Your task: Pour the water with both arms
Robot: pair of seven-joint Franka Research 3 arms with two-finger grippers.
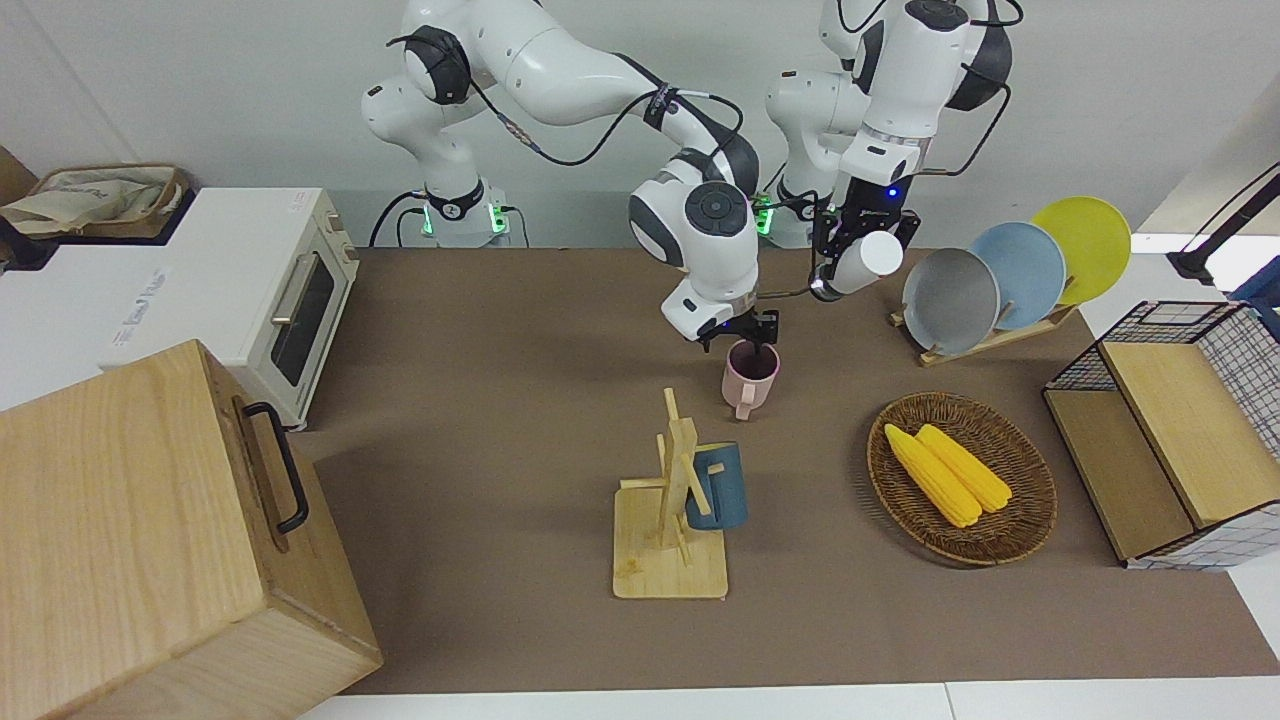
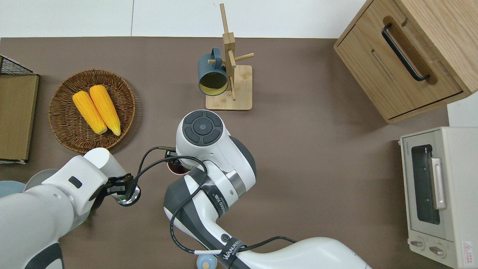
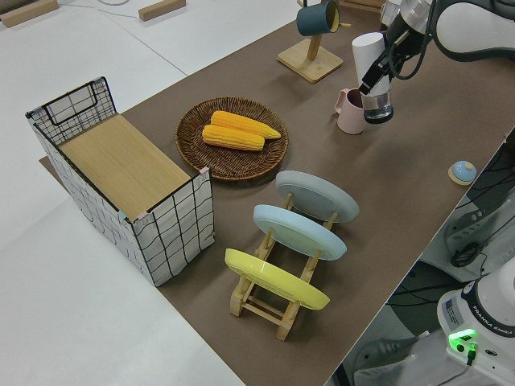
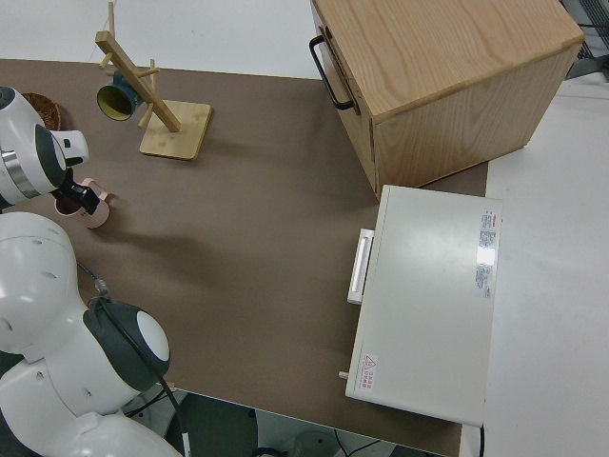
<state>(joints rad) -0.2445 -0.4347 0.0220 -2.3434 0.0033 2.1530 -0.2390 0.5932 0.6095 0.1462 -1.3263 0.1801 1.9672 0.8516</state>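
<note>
Two corn cobs [image 1: 947, 472], three plates [image 1: 1018, 273], two mugs [image 1: 750, 375], one basket [image 1: 1020, 525]

4 raised views, 1 shared table [image 1: 520, 330]

Mug rack [image 1: 672, 500] and basket [image 1: 962, 478] flanking bare tabletop [image 1: 500, 400].

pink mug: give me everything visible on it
The pink mug is matte, ceramic-looking, with a dark inside and one loop handle pointing away from the robots. It stands upright on the brown table, nearer to the robots than the mug tree. The right gripper is at its rim. No water stream shows.
</note>
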